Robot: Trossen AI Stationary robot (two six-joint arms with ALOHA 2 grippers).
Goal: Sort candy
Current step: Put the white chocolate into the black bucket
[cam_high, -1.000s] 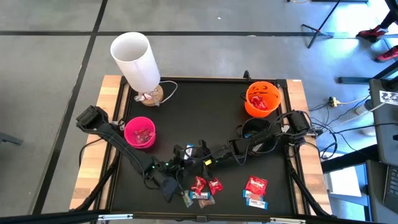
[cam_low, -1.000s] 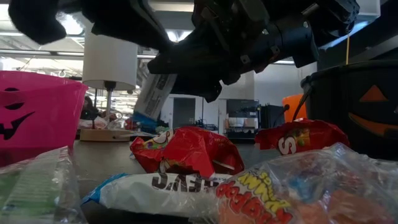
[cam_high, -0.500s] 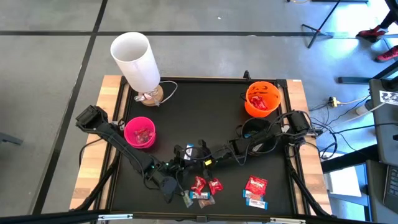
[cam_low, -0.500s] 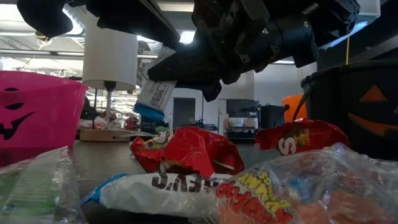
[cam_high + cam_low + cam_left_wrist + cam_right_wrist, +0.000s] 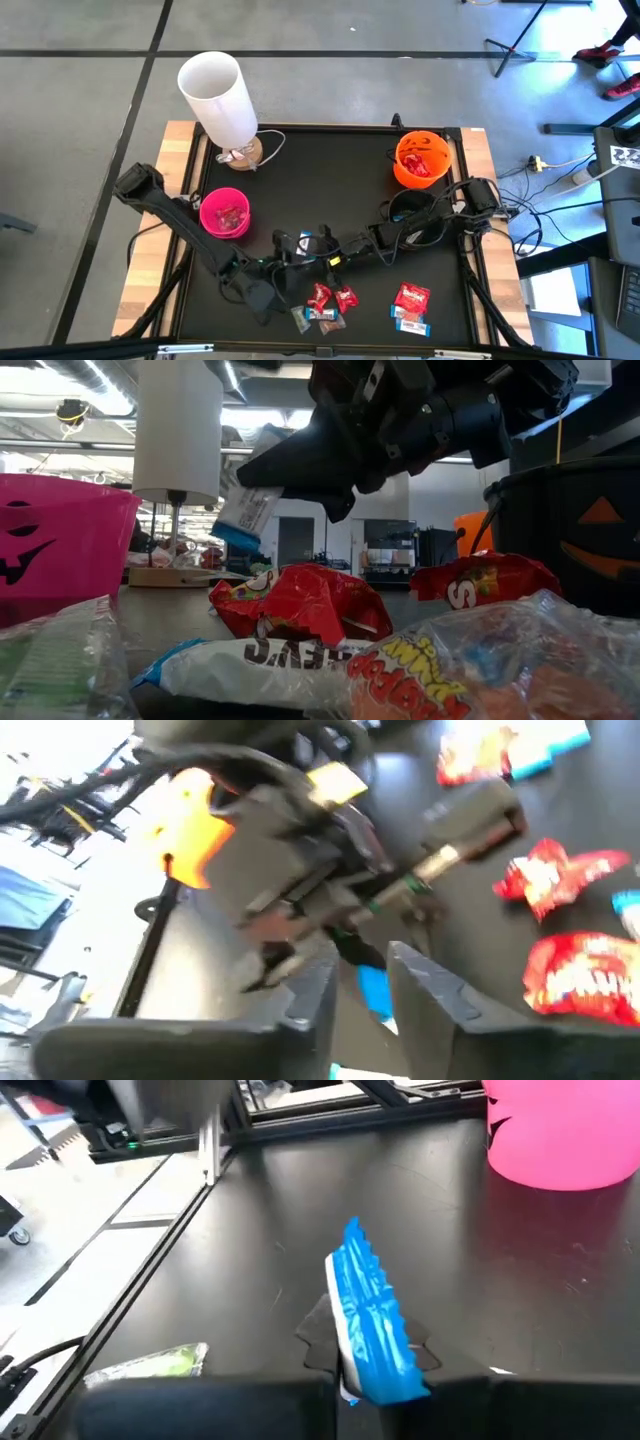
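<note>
One blue-and-white candy hangs over the middle of the black table, with my right gripper shut on it. The same candy shows in the high view. My left gripper stands open just to the left of that candy and a little above it, touching nothing. Several red and blue-and-white candies lie flat on the mat near the front edge. The pink bowl, the orange bowl and the black bowl stand on the mat. My right gripper pinches one end of the candy's wrapper between its two fingers. It reaches in from the table's right, slanting slightly down. The rest of the wrapper sticks out past the fingertips, tilted with its blue end lowest. It hangs clear of the table.
A white lamp on a wooden base stands at the far left corner. More candy lies at the front right. Bare mat lies between the pink and orange bowls.
My left gripper has let go of the blue-and-white candy, risen out of the low view and drawn slightly toward the table's left. The candy stays with my right gripper, which has kept its place. The wrapper now tilts a little more.
</note>
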